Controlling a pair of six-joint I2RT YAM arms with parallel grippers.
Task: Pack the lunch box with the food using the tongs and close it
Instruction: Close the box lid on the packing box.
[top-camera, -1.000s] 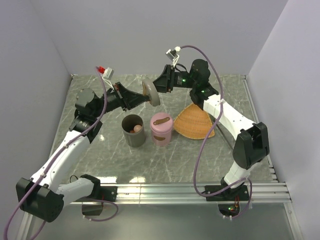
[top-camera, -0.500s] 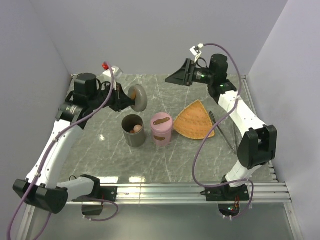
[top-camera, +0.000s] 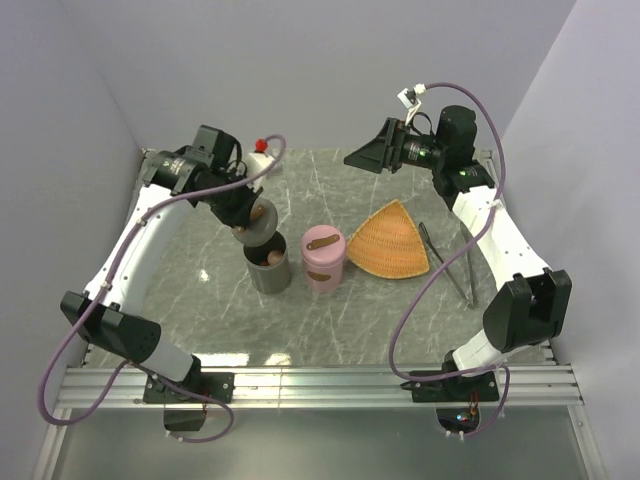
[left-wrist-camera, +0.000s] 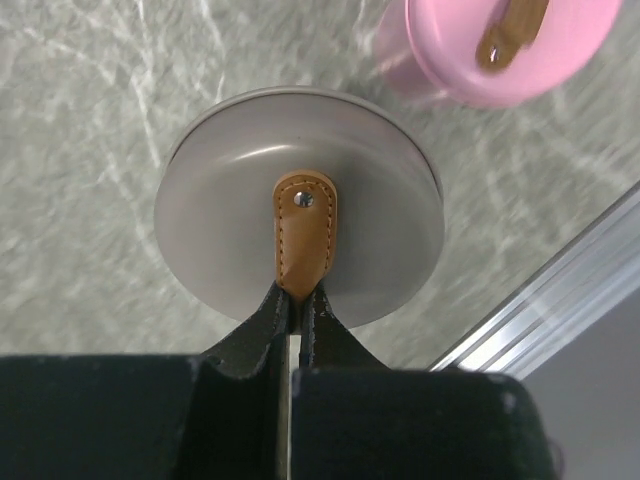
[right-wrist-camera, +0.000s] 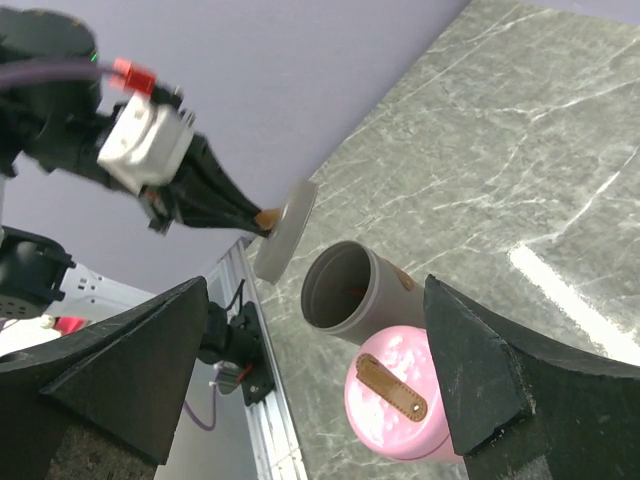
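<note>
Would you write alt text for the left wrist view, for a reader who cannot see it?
The left pincer is shut on the tan leather tab of a round grey lid, seen from above with the marbled table behind. A pink lidded container sits at the upper right; a metal rail crosses the lower right.

The top camera looks down over the whole table (top-camera: 330, 310); my left wrist views the grey lid (left-wrist-camera: 220, 200) closely, my right wrist from afar.

No text, label, brand, number or sign can be read on anything in any view.
</note>
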